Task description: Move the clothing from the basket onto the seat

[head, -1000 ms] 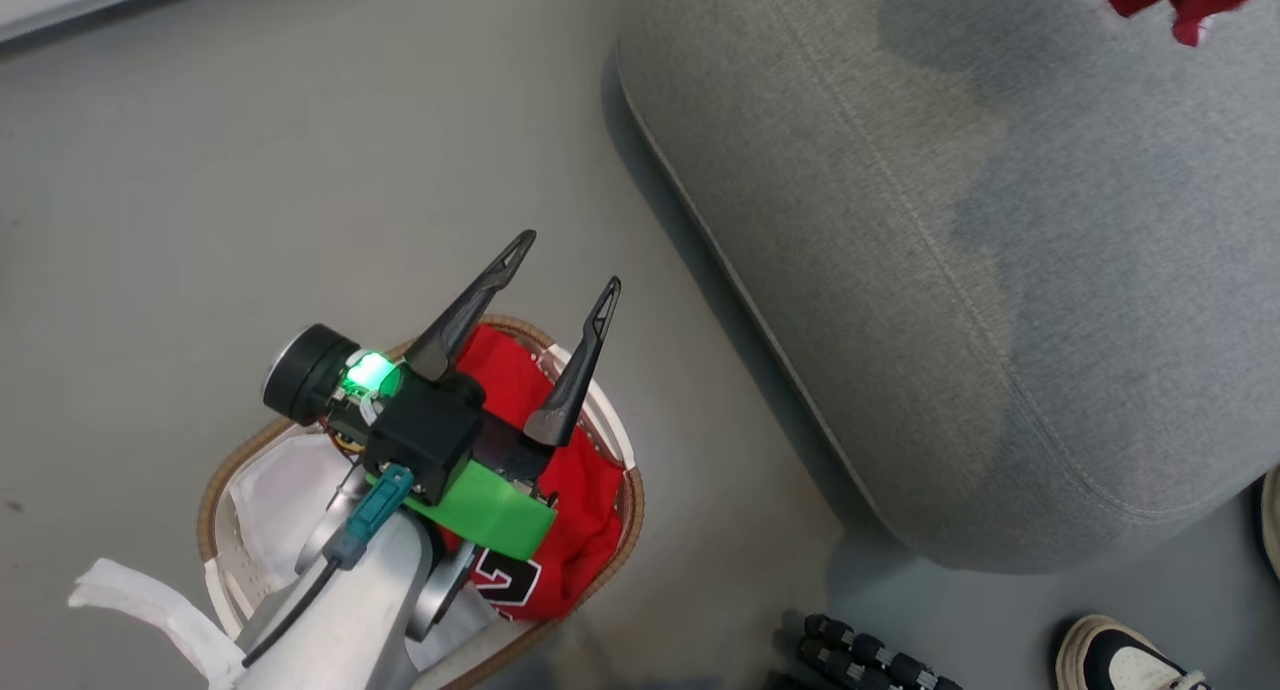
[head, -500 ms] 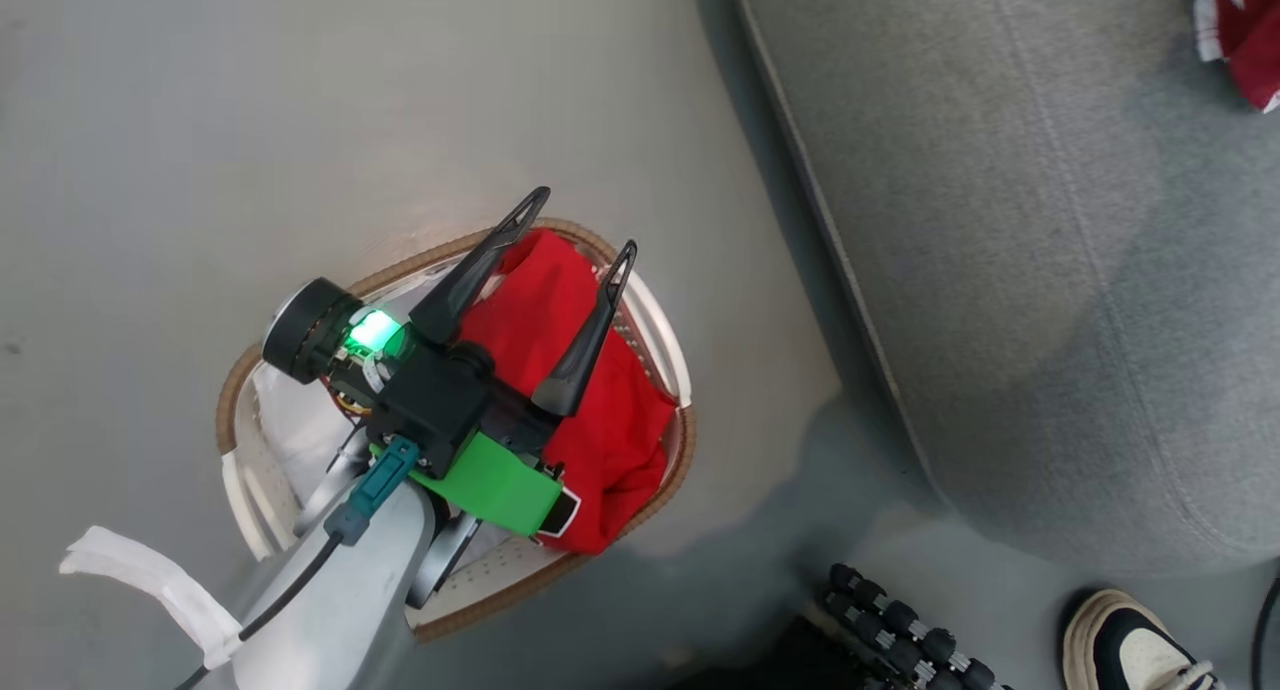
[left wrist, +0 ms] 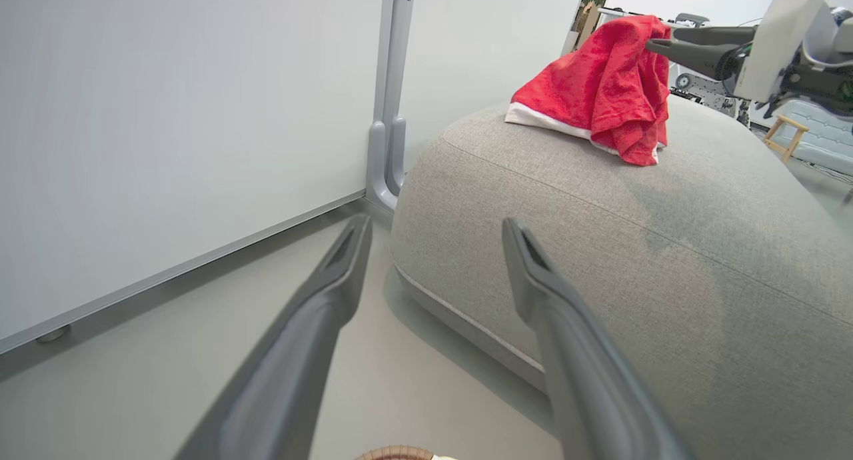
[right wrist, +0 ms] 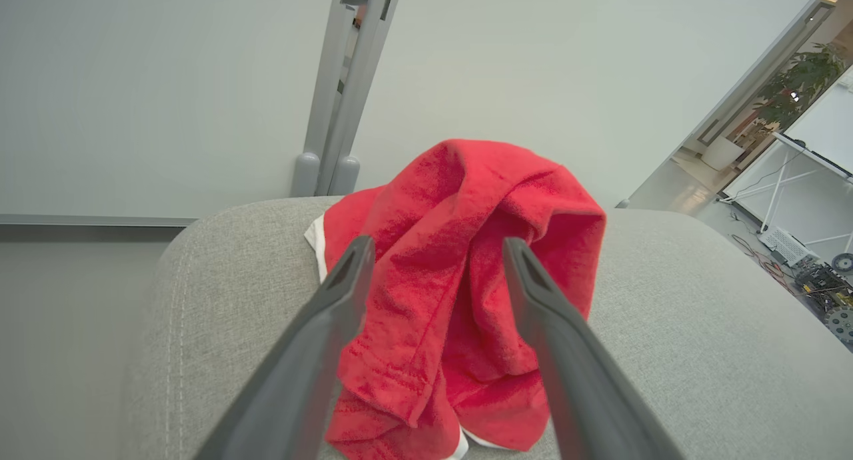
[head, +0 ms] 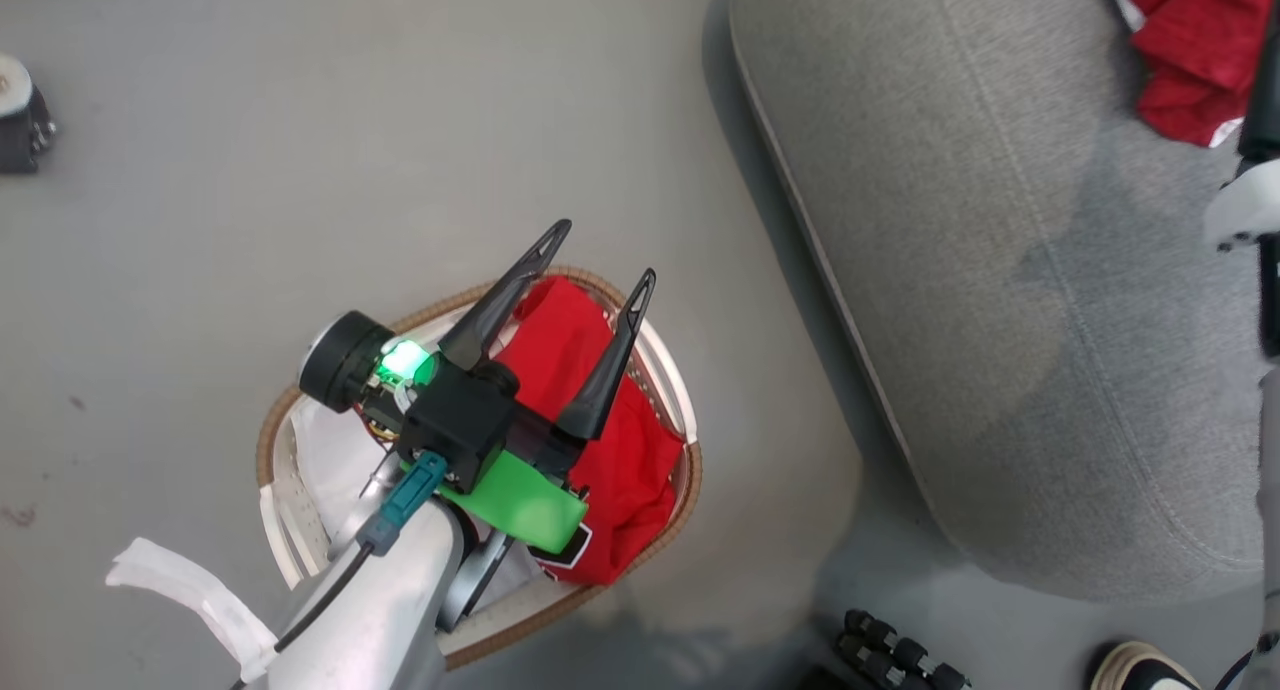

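Note:
My left gripper (head: 604,252) hangs open over the basket (head: 688,470), an oval white one with a brown woven rim. A red garment (head: 556,338) with a black numeral patch lies in the basket under and between its fingers. The large grey seat (head: 1000,270) stands to the right. The other red garment (head: 1190,50), with white trim, is heaped on the seat (left wrist: 633,247). In the right wrist view my right gripper (right wrist: 438,243) is open, and that garment (right wrist: 466,260) rises in a peak between its fingers. The left wrist view shows the right gripper (left wrist: 660,40) at the garment's (left wrist: 600,80) top.
A white liner (head: 320,460) lies in the basket's left half. A shoe (head: 1140,665) and a black ribbed object (head: 900,655) sit on the floor at the lower right. A dark round object (head: 20,120) is at the left edge. A white wall panel (left wrist: 166,147) stands behind the seat.
The head camera has shifted, so the basket and seat sit differently in the picture. The left gripper stays open over the basket. My right forearm now shows at the right edge.

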